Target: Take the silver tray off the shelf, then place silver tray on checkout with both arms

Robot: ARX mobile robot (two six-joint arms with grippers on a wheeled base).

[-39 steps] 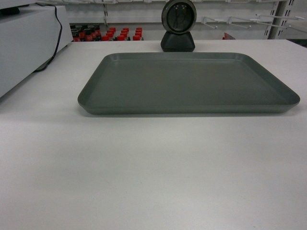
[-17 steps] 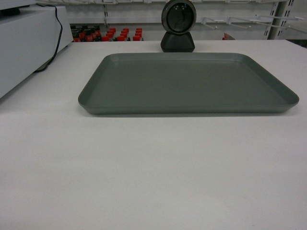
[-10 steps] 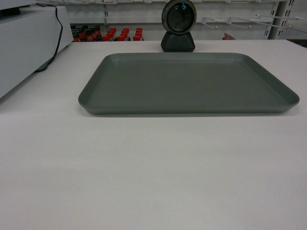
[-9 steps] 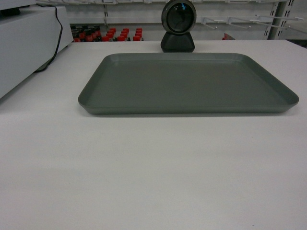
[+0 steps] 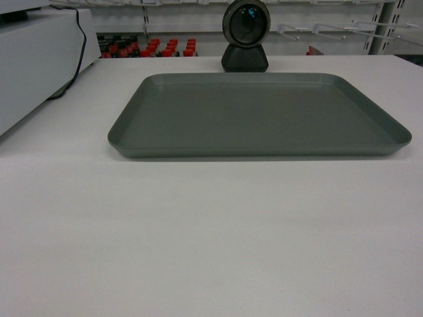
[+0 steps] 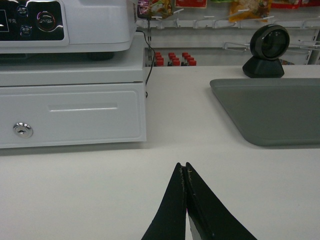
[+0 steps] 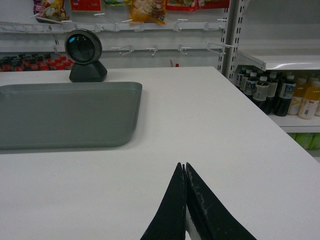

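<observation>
Your tray point(image 5: 259, 113) lies flat on the white counter point(image 5: 211, 231), its long side running left to right across the head view, and nothing rests in it. Taking the tray as your landmark: just behind its far rim, near the middle, stands a round black scanner on a dark base point(image 5: 246, 36), close to the rim but apart from it. Off the tray's left end, well apart, sits a white cash drawer box point(image 6: 72, 112) with a keyhole in its front, a white machine on top of it, and a black cable dropping down its side toward the counter. Beyond the tray's right end the counter stops, and a shelf point(image 7: 280, 60) past that edge carries rows of bottles. Behind the tray, past the scanner, red-capped bottles point(image 5: 149, 47) stand in a row under hooks.

Your left gripper point(image 6: 184, 167) sits low over the counter, nearer you than the tray's left corner and clear of it, fingers pressed together to a point with nothing between them. Your right gripper point(image 7: 183, 166) mirrors it off the tray's right corner, also apart from the tray, its fingers likewise closed on nothing.
</observation>
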